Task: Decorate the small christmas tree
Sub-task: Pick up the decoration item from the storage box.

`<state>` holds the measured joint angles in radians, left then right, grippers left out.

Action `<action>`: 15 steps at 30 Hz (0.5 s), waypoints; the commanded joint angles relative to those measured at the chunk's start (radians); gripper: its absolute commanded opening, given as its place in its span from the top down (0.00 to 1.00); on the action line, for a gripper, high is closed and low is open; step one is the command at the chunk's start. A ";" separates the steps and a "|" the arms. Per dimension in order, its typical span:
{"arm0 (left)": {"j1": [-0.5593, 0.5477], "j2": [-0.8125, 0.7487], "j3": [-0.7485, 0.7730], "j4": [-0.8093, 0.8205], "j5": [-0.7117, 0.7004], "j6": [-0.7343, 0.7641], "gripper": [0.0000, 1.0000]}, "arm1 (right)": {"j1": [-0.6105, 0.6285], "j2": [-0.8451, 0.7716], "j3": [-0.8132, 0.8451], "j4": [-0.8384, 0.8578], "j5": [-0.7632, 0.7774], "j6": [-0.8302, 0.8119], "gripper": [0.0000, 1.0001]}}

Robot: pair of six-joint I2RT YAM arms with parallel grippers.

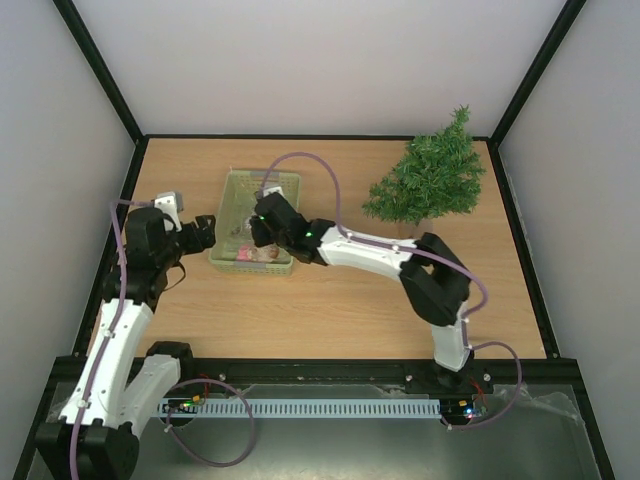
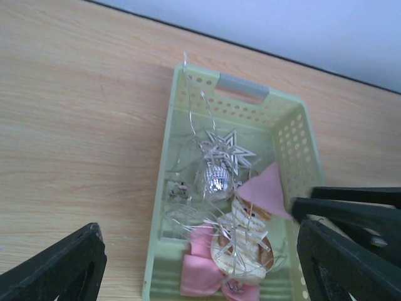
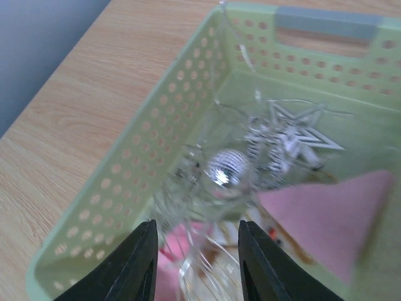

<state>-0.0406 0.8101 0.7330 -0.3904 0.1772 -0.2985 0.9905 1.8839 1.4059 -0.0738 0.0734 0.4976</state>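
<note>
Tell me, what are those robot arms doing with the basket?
They're getting ready to decorate the small christmas tree, standing undecorated at the far right of the table. The right gripper reaches into the pale green basket, jaws either side of tangled silver wire beside a silver ball and star. Nothing looks lifted yet. The left gripper hovers wide open beside the basket.

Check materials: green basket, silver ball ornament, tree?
Basket: pale green moulded plastic by the look, slightly glossy, with rows of holes in its walls. Ball ornament: mirrored silver facets that glint; glass or plastic unclear. Tree: matte dark green synthetic needles, probably plastic bristle.
</note>
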 commanded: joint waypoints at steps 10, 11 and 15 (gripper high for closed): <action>0.018 -0.151 -0.002 0.001 -0.106 -0.004 0.15 | 0.005 0.383 0.446 -0.074 0.141 0.008 0.61; 0.018 -0.155 -0.002 0.002 -0.103 -0.004 0.14 | 0.004 0.403 0.467 -0.092 0.164 0.011 0.61; 0.018 -0.164 -0.005 0.004 -0.100 -0.003 0.14 | -0.004 0.470 0.551 -0.141 0.128 0.013 0.60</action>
<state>-0.0277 0.6575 0.7330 -0.3897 0.0856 -0.2996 0.9905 2.3024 1.8744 -0.1387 0.1627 0.5053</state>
